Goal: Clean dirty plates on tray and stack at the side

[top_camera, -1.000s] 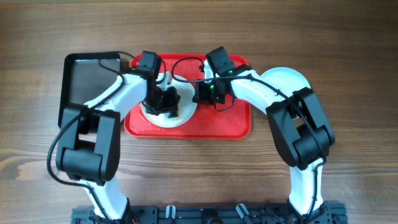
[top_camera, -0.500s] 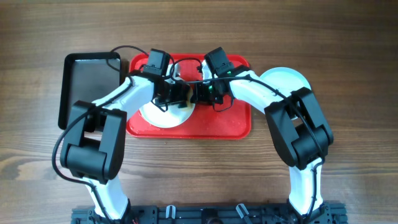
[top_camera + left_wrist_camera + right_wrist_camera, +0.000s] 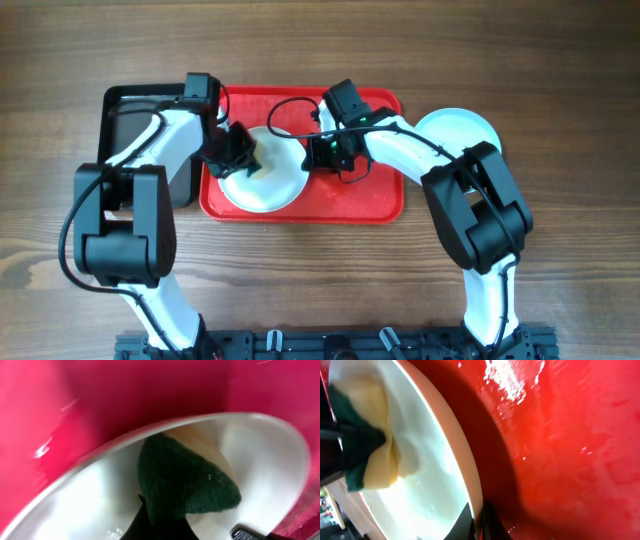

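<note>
Overhead and wrist views of the tray (image 3: 372, 192), a red rectangle with a raised rim lying on the wooden table (image 3: 520, 40). One cream plate (image 3: 272, 186) sits inside the tray, in its left half, near the tray's front rim. Left gripper (image 3: 232, 158): over the tray's left end, jaws closed on a sponge (image 3: 185, 480) with a dark green scouring face and a yellow body; the sponge is pressed onto the inner surface of the cream plate. Right gripper (image 3: 318, 152): near the middle of the tray, jaws closed on the cream plate's right rim, which passes between the two fingertips in the right wrist view; a dark shadow lies under that rim on the tray floor. Wet streaks glisten on the tray floor to the right of the cream plate. A pale plate (image 3: 465, 125) rests on the table just beyond the tray's right end, partly hidden by the right arm; whether more than one is stacked there cannot be told. A black tray (image 3: 130, 125) lies just beside the tray's left end, partly beneath the left arm
</note>
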Robot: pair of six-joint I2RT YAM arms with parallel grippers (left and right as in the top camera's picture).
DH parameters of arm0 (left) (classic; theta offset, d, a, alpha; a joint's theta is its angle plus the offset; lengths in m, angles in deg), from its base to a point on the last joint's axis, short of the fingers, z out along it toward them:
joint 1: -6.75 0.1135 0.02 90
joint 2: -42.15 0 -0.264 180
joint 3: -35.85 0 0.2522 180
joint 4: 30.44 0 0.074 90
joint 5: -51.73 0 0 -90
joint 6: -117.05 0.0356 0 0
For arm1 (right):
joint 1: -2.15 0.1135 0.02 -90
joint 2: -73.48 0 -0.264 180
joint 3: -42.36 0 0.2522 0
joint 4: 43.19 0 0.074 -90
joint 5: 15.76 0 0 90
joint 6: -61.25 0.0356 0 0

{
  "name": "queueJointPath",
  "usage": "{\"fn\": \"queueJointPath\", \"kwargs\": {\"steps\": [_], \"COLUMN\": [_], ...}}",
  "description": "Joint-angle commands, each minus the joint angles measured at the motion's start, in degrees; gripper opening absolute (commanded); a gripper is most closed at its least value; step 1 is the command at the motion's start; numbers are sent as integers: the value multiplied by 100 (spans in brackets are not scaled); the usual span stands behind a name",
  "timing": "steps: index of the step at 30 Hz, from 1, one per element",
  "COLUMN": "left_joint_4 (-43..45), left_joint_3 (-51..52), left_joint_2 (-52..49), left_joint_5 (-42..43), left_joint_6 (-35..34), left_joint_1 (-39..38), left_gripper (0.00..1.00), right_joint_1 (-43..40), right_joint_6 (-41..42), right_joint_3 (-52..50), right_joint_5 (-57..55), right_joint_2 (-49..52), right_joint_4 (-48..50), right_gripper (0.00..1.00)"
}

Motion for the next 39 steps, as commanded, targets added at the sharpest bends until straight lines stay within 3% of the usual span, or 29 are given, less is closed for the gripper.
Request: {"fn": "queueJointPath", "kwargs": {"steps": [1, 6, 9, 12, 20, 22, 32, 39], "left_joint_4": [-682, -1130, -1016, -490, 1375, 1508, 385, 240], "left_joint_3": [442, 442, 442, 442, 442, 442, 442, 442], "left_joint_2": [-555, -553, -553, -553, -553, -553, -553, -553], "left_joint_5": [-1010, -986, -876, -575, -579, -579, -678, -1550], "left_joint_6": [-660, -625, -83, 828, 1211, 1467, 3711, 3676], "left_joint_1": [7, -61, -92, -153, -531, -691, -1633, -1622], "left_gripper": [4, 4, 4, 4, 4, 4, 4, 4], "right_joint_1": [22, 22, 22, 22, 22, 22, -9, -302], "right_joint_6": [-103, -96, -98, -98, -101, -101, -24, 42], "right_joint_3": [13, 13, 13, 13, 13, 13, 13, 13], "right_joint_5": [319, 251, 254, 254, 251, 251, 186, 166], "right_joint_2": [83, 83, 83, 83, 83, 83, 83, 83], "right_joint_4": [-9, -9, -9, -2, 7, 9, 76, 55], "right_gripper": [4, 4, 4, 4, 4, 4, 4, 4]}}
